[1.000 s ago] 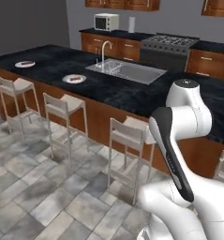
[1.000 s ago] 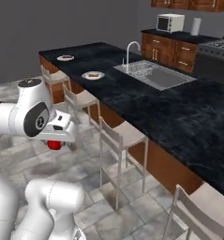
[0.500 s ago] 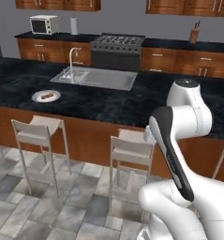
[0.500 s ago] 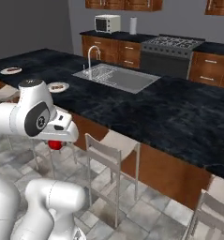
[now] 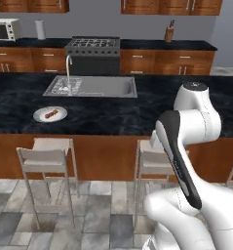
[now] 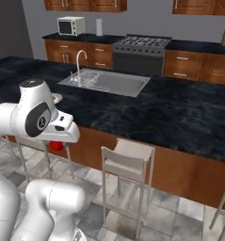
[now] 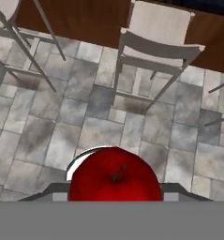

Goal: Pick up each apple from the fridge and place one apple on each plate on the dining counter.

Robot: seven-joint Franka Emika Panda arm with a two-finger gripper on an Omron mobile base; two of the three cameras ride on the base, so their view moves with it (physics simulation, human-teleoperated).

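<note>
A deep red apple [image 7: 115,175] is sitting between the gripper [image 7: 115,190] jaws, which are closing on it from both sides; its stem is pointing toward the camera in the hand view. In the right base view the apple [image 6: 56,145] is showing as a red patch under the white hand, in front of the dining counter [image 6: 180,113] base and above the tiled floor [image 7: 62,122].

On the dining counter's black top, a white plate [image 5: 50,114] is lying just left of and nearer than the steel sink [image 5: 91,86]; something small and brownish is resting on it, too small to identify. The edge of that plate [image 6: 57,98] is peeking out behind the arm's joint in the right base view.

Pale wooden stools [image 5: 47,156] are standing along the near side of the counter. Beyond the counter, a stove [image 5: 92,52], a white microwave [image 6: 70,25] and a knife block [image 5: 169,33] are sitting along the back wall.
</note>
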